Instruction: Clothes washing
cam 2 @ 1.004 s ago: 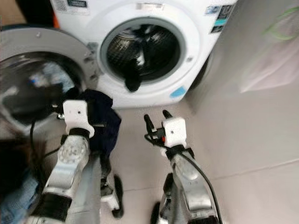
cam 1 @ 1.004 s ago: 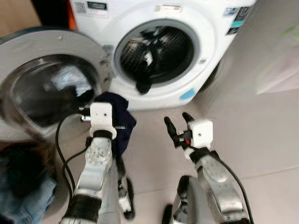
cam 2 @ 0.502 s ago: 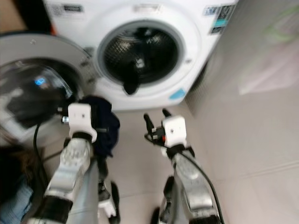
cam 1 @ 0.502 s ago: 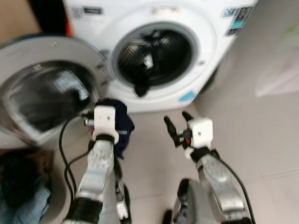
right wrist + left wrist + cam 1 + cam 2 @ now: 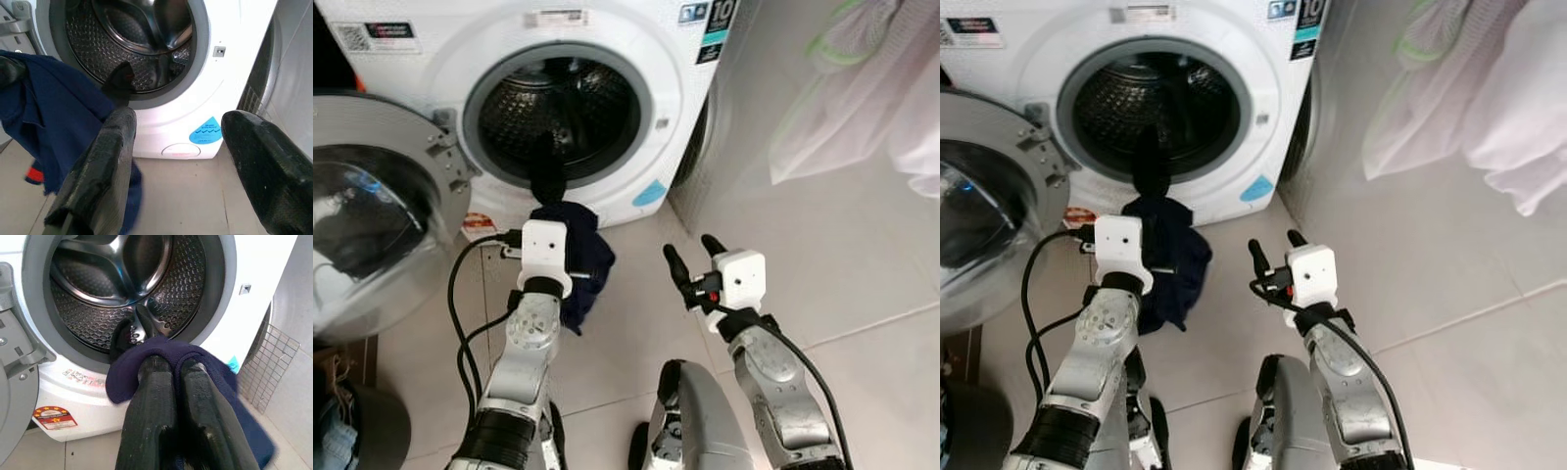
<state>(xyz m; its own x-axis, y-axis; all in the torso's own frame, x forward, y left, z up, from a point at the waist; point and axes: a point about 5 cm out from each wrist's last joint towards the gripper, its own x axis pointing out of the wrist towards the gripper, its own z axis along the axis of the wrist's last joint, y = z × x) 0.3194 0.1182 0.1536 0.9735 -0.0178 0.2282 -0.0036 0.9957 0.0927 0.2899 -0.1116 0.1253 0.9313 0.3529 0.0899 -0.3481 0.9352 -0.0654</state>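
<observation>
- Washing machine (image 5: 607,59): door (image 5: 372,225) stood open; a dark item (image 5: 546,171) hung over the drum's rim.
- Left gripper (image 5: 171,369): fingers clamped on a navy garment (image 5: 582,259), just before the drum opening.
- Right gripper (image 5: 690,257): fingers spread apart, holding nothing, near the machine's front.

Two silver arms are shown, each tipped by a white wrist block, black ribbed fingers (image 5: 195,421) and looping black cables (image 5: 460,323).
</observation>
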